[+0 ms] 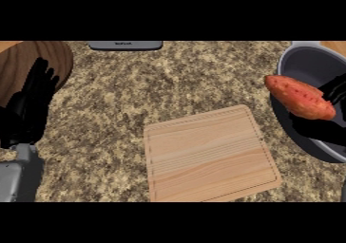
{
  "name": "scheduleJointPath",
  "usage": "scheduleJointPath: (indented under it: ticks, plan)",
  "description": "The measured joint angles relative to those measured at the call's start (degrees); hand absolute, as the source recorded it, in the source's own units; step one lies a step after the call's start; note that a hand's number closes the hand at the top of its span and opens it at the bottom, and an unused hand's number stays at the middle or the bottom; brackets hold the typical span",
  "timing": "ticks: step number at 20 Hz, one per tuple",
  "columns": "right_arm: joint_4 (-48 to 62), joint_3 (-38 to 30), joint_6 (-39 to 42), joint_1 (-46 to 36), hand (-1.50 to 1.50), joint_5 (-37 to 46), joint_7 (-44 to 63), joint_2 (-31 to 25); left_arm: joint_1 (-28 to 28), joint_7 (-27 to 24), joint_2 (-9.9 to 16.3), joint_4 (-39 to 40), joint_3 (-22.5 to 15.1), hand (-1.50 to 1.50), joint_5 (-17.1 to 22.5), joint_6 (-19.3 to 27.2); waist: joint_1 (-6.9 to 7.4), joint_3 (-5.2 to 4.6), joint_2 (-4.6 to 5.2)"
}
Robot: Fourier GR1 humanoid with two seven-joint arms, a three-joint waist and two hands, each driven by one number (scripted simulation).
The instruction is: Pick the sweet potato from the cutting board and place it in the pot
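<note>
While the sweet potato (299,97) hangs over the grey pot's (307,59) left rim, right hand (335,95) curled round its far end, bare cutting board (211,155) on speckled counter (134,90), left hand (30,102) resting open at left edge

1. One sweet potato (299,97), at the right of the frame, over the pot's left rim.
2. One pot (311,61), grey, at the right edge, partly cut off.
3. One cutting board (211,154), light wood, at lower centre.
4. Two hands: the left hand (28,107) at the left edge, the right hand (339,90) at the right edge behind the potato.
5. One grey object (125,45) at the top edge, left of centre, too cut off to identify.
6. One round wooden surface (21,61) in the upper left corner.
</note>
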Motion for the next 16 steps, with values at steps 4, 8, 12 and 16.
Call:
scheduleJointPath:
  ticks: [4, 8, 12, 16]
  plan:
    - [9.26, -3.48, -3.52, -1.30, 1.50, 3.30, -6.16, -5.00, 0.78, -0.12, -0.75, -0.96, -0.84, 0.00, -0.13, -0.19, 0.61, -0.01, 0.22]
    - [18.20, -4.95, -8.15, -1.10, 1.50, 10.01, -10.78, -9.73, 0.39, -0.56, -1.54, -0.57, -1.35, 0.00, -0.76, 0.43, 0.69, 0.01, 0.33]
    - [31.02, -5.88, -13.66, -5.17, 1.50, 13.04, -14.38, -11.21, 1.95, -0.64, -2.19, -1.90, -2.13, 0.00, -1.35, 0.51, 0.89, 0.02, 0.23]
    - [44.59, -8.00, -17.88, -9.40, 1.50, 11.87, -20.22, -13.10, 2.13, -0.06, -1.45, -2.43, -1.27, 0.00, -0.73, -0.31, 0.93, 0.01, 0.21]
